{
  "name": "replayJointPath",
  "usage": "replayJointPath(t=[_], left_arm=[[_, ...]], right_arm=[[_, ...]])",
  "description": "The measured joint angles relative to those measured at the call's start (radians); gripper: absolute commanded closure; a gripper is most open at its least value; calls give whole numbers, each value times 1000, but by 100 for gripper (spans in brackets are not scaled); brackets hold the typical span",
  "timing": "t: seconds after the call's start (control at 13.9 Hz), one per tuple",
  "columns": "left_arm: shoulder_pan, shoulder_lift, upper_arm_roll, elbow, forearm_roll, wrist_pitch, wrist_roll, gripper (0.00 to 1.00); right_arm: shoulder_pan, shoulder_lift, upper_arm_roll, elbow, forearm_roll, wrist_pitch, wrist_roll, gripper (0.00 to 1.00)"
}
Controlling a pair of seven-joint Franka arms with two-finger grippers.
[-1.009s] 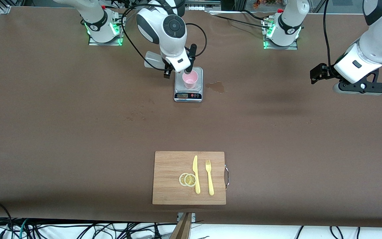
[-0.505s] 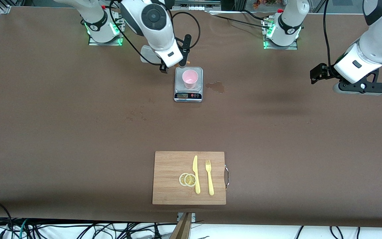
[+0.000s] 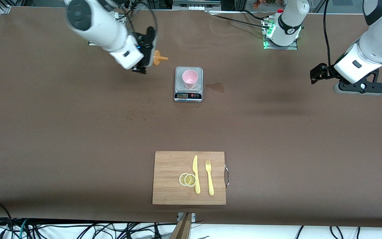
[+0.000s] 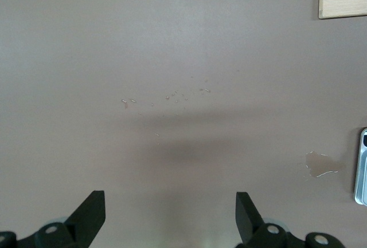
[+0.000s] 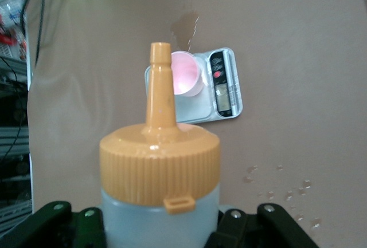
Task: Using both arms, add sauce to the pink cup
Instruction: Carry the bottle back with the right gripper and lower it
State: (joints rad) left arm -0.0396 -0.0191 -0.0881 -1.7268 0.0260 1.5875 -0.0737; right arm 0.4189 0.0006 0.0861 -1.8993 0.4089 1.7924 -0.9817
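Front view: right gripper (image 3: 147, 49) clamped on sauce bottle (image 3: 157, 58) beside pink cup (image 3: 189, 78); left gripper (image 3: 314, 77) open, waiting.

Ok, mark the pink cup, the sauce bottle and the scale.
pink cup (image 3: 190, 78), front view, inside its round rim.
sauce bottle (image 5: 159, 168), right wrist view, orange cap.
scale (image 3: 188, 96), front view, display panel.

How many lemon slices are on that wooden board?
2. Both lemon slices lie overlapping on the wooden cutting board, beside the yellow plastic knife, on the knife's side toward the right arm's end of the table. None seem hidden.
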Motion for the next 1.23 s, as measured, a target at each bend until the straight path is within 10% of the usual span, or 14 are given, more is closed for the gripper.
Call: replayJointPath(t=[0.5,0.86,1.23], left_arm=[[0,0,0,0,0,0,1,0],[0,0,0,0,0,0,1,0],[0,0,0,0,0,0,1,0]], right_arm=[[-228,65,-87,64,328,-67,-394,100],[-275,242,-292,132,608,-235,-823,100],[-436,493,-310,168,661,-395,-1181,100]])
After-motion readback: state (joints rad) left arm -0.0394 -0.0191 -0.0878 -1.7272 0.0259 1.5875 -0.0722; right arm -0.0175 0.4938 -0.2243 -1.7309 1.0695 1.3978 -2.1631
